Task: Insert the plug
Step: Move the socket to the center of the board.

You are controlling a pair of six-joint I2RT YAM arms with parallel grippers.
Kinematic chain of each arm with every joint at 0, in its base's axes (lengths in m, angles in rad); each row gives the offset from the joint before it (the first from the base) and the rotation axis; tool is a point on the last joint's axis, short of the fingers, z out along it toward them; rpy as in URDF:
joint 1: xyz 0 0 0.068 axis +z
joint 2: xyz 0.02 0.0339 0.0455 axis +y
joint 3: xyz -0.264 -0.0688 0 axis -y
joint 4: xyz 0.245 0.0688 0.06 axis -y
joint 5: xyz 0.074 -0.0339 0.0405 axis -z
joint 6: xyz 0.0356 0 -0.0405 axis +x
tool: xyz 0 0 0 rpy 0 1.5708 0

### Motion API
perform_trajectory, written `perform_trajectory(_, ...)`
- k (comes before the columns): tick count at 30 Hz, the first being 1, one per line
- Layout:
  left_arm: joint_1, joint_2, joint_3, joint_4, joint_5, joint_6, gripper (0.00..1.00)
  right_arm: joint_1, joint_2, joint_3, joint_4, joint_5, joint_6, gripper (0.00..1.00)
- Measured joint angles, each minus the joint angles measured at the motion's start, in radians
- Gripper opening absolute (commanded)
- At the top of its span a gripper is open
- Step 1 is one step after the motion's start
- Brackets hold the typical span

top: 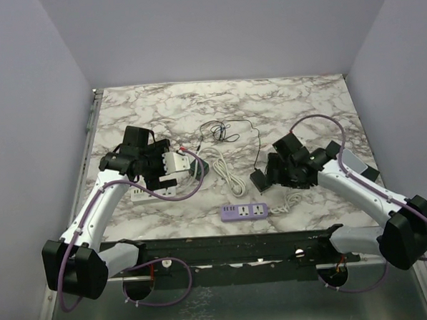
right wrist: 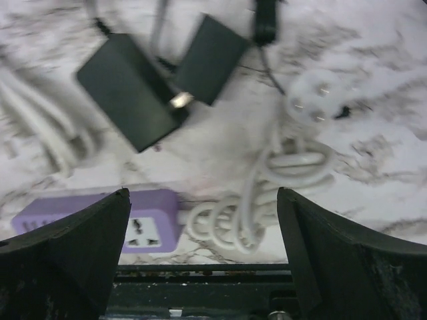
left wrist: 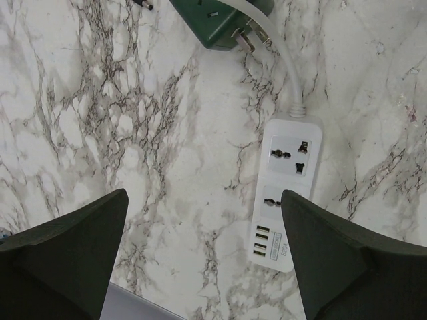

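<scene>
Purple power strip near table edge

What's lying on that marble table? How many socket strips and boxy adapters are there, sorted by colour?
Purple power strip: 1
White power strip: 1
Black adapter blocks: 2
Green adapter block: 1
Total: 5

You won't find much legible text anywhere in these views: the only print is "S204" and a small grey label on the white power strip, beside its USB ports
</scene>
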Motion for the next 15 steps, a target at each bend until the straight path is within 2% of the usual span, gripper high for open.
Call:
perform_trajectory(4, 0.000, 0.000, 0.000, 0.000, -0.001, 0.006, 0.92, -0.072, -0.013, -0.075, -0.051, 0.039, 0.104, 0.89)
perform_trajectory(9, 0.000, 0.002, -0.018, -0.001, -0.002, 0.021, 0.90, -0.087, -0.063, -0.162, -0.064, 0.053, 0.220, 0.71)
perform_trajectory(12, 0.000, 0.010, -0.025, -0.005, -0.003, 0.029, 0.89, -0.094, -0.066, -0.220, -0.051, 0.064, 0.286, 0.66)
perform_trajectory(15, 0.000, 0.020, -0.025, -0.006, -0.005, 0.033, 0.88, -0.114, -0.055, -0.249, -0.038, 0.076, 0.326, 0.54)
